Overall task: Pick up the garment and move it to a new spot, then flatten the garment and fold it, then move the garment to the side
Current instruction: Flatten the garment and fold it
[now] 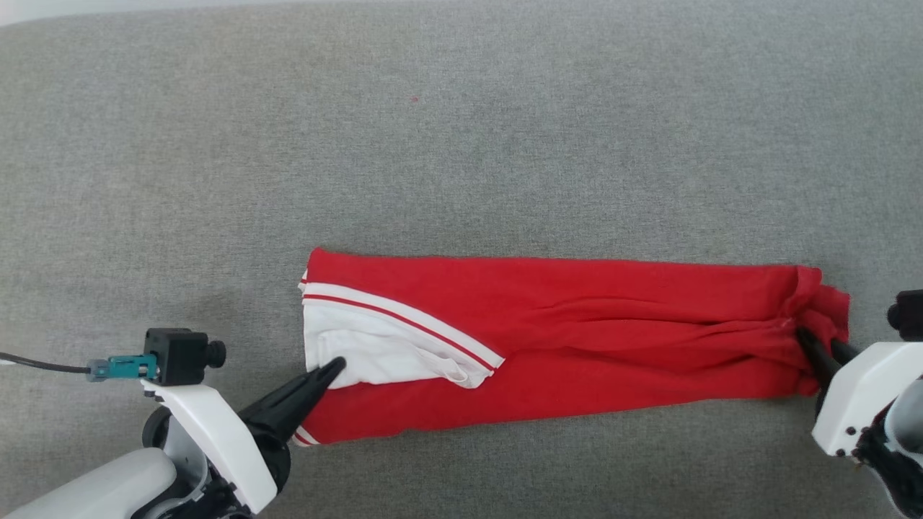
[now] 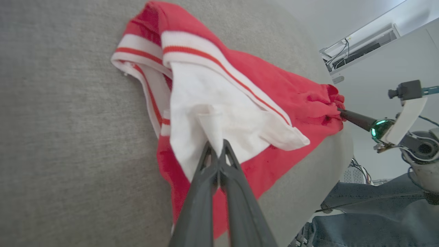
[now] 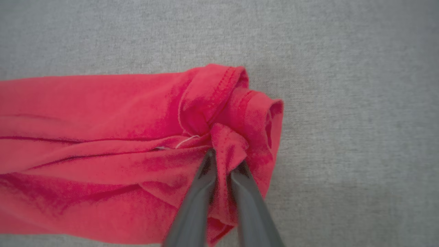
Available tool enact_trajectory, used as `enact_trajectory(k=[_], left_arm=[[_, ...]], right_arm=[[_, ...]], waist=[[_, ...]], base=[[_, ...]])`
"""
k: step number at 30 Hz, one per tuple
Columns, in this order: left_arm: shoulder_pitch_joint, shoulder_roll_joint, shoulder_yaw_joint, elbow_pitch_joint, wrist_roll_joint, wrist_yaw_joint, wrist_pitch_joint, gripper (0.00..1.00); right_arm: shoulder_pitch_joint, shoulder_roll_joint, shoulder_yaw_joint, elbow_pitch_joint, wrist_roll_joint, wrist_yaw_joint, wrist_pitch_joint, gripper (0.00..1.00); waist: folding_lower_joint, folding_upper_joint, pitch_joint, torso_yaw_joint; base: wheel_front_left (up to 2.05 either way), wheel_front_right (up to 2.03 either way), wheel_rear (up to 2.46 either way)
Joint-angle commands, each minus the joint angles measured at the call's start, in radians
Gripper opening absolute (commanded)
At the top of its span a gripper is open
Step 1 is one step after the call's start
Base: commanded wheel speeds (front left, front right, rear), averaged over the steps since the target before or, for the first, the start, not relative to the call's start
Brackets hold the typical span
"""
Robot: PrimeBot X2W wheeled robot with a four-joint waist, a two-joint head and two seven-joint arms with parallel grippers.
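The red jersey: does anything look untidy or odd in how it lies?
The jersey lies as a long strip, but its ends are untidy: a white flap is turned over at one end, pinched by the left gripper, and the other end is bunched into a wad where the right gripper pinches it.

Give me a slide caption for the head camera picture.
Left gripper and right gripper pinch opposite ends of the long-folded red garment on a grey surface.

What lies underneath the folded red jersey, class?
Grey cloth surface runs out from under the jersey on every side. The patch directly beneath it, and the jersey's underside, are covered. The left gripper and right gripper pinch its ends.
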Motion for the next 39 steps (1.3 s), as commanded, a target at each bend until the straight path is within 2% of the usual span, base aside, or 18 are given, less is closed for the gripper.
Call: enact_trajectory(k=[1, 3, 7, 13, 20, 24, 25, 27, 28, 29, 30, 33, 35, 39], left_arm=[[-0.001, -0.002, 0.007, 0.011, 0.016, 0.002, -0.008, 0.44], [0.017, -0.011, 0.015, 0.022, 0.039, 0.002, -0.011, 0.98], [0.061, -0.032, 0.086, 0.05, 0.081, 0.002, -0.014, 1.0], [0.213, -0.148, 0.345, 0.108, 0.199, 0.002, -0.014, 1.0], [0.361, -0.306, 0.602, 0.181, 0.461, 0.002, -0.015, 1.0], [0.417, -0.371, 0.744, 0.198, 0.671, 0.002, -0.015, 1.0], [0.433, -0.391, 0.779, 0.197, 0.716, 0.002, -0.015, 1.0], [0.462, -0.426, 0.852, 0.188, 0.81, 0.002, -0.014, 1.0], [0.473, -0.438, 0.879, 0.18, 0.852, 0.002, -0.015, 1.0], [0.486, -0.459, 0.902, 0.171, 0.879, 0.002, -0.015, 1.0], [0.497, -0.47, 0.924, 0.162, 0.912, 0.002, -0.015, 1.0], [0.522, -0.492, 0.963, 0.146, 0.978, 0.002, -0.015, 1.0], [0.528, -0.486, 0.971, 0.132, 1.025, 0.002, -0.015, 1.0], [0.545, -0.497, 0.999, 0.114, 1.043, 0.002, -0.015, 1.0]], right_arm=[[-0.008, -0.009, -0.001, -0.003, -0.002, 0.0, -0.006, 1.0], [0.004, -0.015, -0.012, -0.016, 0.004, 0.0, 0.004, 1.0], [0.035, -0.031, -0.069, -0.038, 0.011, 0.0, 0.028, 1.0], [0.028, -0.007, -0.142, 0.037, 0.03, 0.0, 0.076, 1.0], [-0.01, 0.012, -0.172, 0.173, 0.036, 0.0, 0.116, 1.0], [-0.024, 0.014, -0.16, 0.214, 0.029, 0.003, 0.141, 1.0], [-0.026, 0.014, -0.155, 0.221, 0.029, 0.003, 0.147, 0.92], [-0.03, 0.016, -0.147, 0.236, 0.032, 0.004, 0.167, 0.38], [-0.033, 0.016, -0.148, 0.243, 0.032, 0.004, 0.174, 0.25], [-0.036, 0.016, -0.15, 0.248, 0.029, 0.004, 0.179, 0.07], [-0.04, 0.017, -0.154, 0.251, 0.026, 0.004, 0.182, 0.0], [-0.052, 0.008, -0.176, 0.25, 0.018, 0.001, 0.171, 0.0], [-0.066, 0.007, -0.187, 0.244, 0.014, 0.0, 0.161, 0.0], [-0.093, -0.01, -0.237, 0.222, 0.007, -0.003, 0.133, 0.0]], waist=[[0.0, -0.0001, -0.004, 0.002], [0.0, -0.0001, -0.011, 0.007], [0.0, -0.0001, -0.027, 0.034], [0.0, -0.0001, -0.039, 0.101], [0.0, -0.0001, -0.053, 0.171], [0.0, -0.0001, -0.064, 0.195], [0.0, -0.0001, -0.066, 0.199], [0.0, -0.0001, -0.068, 0.201], [0.0, -0.0001, -0.068, 0.202], [0.0, -0.0001, -0.069, 0.202], [0.0, -0.0001, -0.069, 0.201], [0.0, -0.0001, -0.067, 0.195], [0.0, -0.0001, -0.066, 0.185], [0.0, -0.0001, -0.066, 0.157]], base=[[0.0, 0.0, 0.0], [0.0, 0.0, 0.0], [0.0, 0.0, 0.0], [0.0, 0.0, 0.0], [0.0, 0.0, 0.0], [0.0, 0.0, 0.0], [0.0, 0.0, 0.0], [0.0, 0.0, 0.0], [0.0, 0.0, 0.0], [0.0, 0.0, 0.0], [0.0, 0.0, 0.0], [0.0, 0.0, 0.0], [0.0, 0.0, 0.0], [0.0, 0.0, 0.0]])
